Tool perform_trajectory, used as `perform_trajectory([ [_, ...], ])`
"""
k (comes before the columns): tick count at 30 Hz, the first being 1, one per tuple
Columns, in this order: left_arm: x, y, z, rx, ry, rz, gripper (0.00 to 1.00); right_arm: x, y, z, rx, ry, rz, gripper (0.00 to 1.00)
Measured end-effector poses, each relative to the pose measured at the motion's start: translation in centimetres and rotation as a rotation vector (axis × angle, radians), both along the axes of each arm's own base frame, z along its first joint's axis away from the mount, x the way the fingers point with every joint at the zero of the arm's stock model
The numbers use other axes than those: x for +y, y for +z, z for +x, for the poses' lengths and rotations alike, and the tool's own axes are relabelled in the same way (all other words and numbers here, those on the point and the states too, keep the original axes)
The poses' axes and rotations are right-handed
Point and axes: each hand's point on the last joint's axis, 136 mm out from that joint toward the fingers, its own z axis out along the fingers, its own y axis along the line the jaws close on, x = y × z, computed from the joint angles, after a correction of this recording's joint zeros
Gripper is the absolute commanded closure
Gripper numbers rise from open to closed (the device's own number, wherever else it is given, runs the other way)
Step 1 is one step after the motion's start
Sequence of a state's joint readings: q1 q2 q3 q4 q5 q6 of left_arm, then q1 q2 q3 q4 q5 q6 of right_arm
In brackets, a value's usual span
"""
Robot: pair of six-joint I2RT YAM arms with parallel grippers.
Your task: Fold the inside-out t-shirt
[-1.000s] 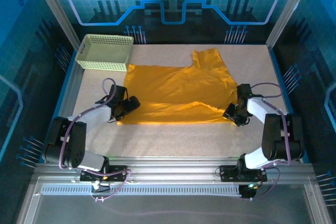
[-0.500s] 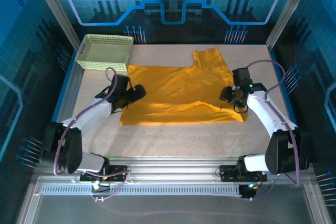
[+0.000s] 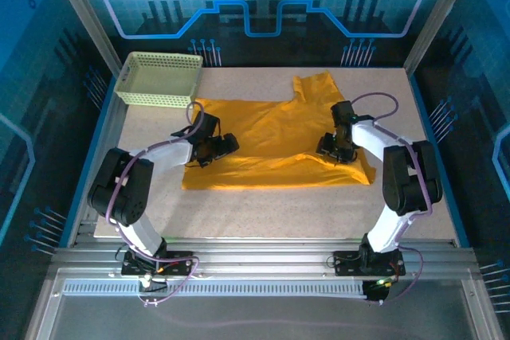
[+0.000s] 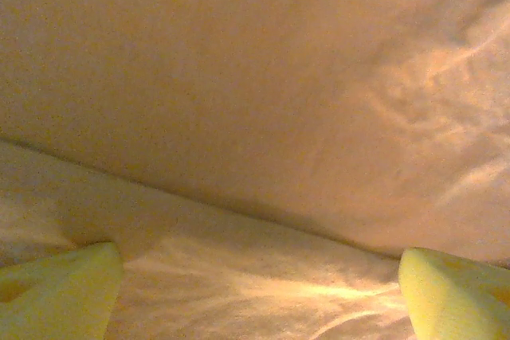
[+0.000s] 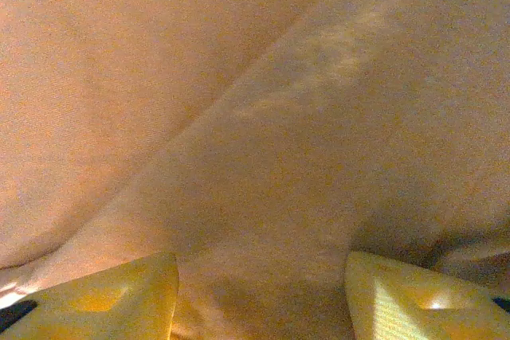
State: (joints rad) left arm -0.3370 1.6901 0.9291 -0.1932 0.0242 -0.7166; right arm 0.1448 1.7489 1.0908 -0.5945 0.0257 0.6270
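T-shirt [image 3: 271,129] lies under L hand [image 3: 224,146] & R hand [image 3: 328,147].

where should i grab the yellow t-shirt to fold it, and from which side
Probably the two near hem corners of the t-shirt, coming in low from the near side: it lies flat, and that straight edge sits free on the table, easy to slide under.

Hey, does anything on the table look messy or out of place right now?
Nothing spilled or damaged. The t-shirt lies unevenly: one flap sticks out toward the far edge, and a raised crease runs along its near side.
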Motion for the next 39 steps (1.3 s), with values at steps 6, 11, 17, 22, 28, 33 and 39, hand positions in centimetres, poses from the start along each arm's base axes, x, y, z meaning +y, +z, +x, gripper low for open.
perform_trajectory([
  [6,-1.6,-0.7,-1.8,-0.016,-0.012,-0.034,0.09,-5.2,-1.4,-1.8,0.033,-0.179,-0.003,0.42],
  [11,-4.5,-0.4,-4.6,-0.026,-0.060,-0.074,0.09,-8.4,-1.2,-4.3,0.041,-0.298,-0.021,0.41],
  [17,-4.8,0.4,-6.4,0.002,-0.061,-0.064,0.08,-9.6,1.4,-5.5,-0.010,-0.323,-0.080,0.41],
  [22,-4.6,5.4,-1.3,-0.090,-0.030,-0.064,0.08,-7.8,7.0,0.2,-0.172,-0.195,-0.105,0.40],
  [28,-1.6,8.0,8.1,-0.184,0.081,-0.061,0.08,-4.7,9.6,9.3,-0.281,-0.075,-0.031,0.40],
  [33,0.1,3.1,10.8,-0.093,0.116,-0.012,0.08,-4.0,5.6,13.7,-0.213,-0.051,-0.004,0.40],
  [39,0.9,-0.5,10.7,-0.004,0.127,0.022,0.08,-4.7,1.3,14.0,-0.104,-0.080,0.017,0.41],
])
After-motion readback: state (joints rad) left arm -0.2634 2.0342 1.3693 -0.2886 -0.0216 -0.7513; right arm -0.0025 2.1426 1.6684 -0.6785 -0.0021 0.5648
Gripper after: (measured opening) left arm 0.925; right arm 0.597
